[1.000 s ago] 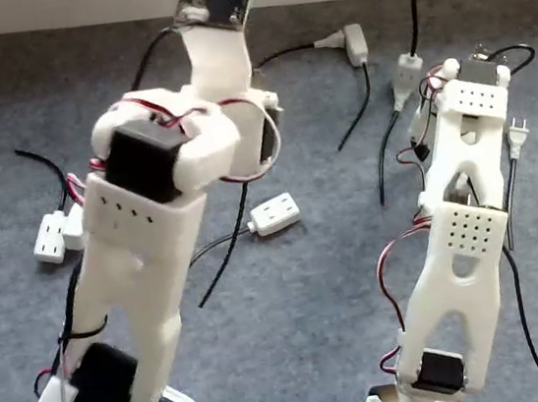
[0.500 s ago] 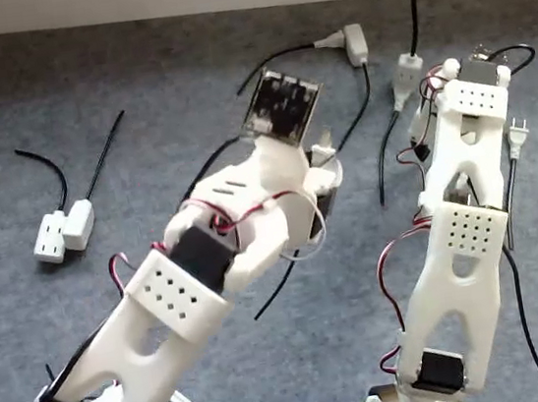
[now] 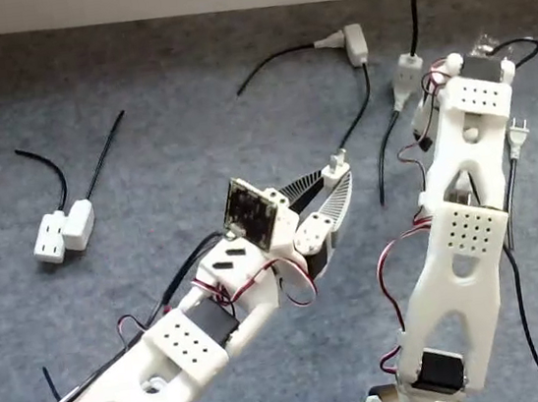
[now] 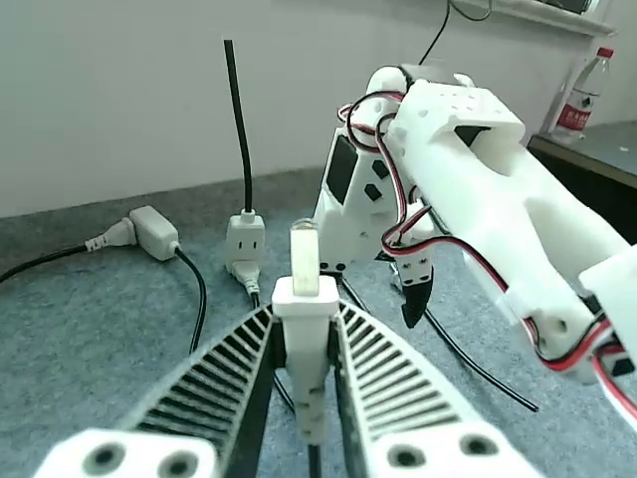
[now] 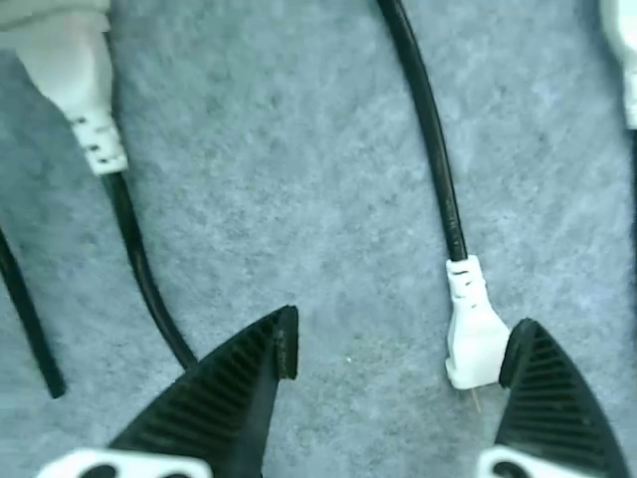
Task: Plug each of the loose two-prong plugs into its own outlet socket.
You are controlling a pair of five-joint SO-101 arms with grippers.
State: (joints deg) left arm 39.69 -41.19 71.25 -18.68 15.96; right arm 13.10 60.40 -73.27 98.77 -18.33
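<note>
My left gripper is shut on a white two-prong plug, held upright off the carpet with its black cord trailing down. My right gripper stands open just above the carpet. A loose white two-prong plug lies close beside one of its fingers, and the plug sits by the right arm in the high view.
Two separate sockets lie at the far left. A joined socket and plug lie at the back centre. Another socket with a plug lies near the right arm. Black cords cross the grey carpet.
My left arm carried the plug it already held lower and toward the right arm. The right arm barely shifted.
</note>
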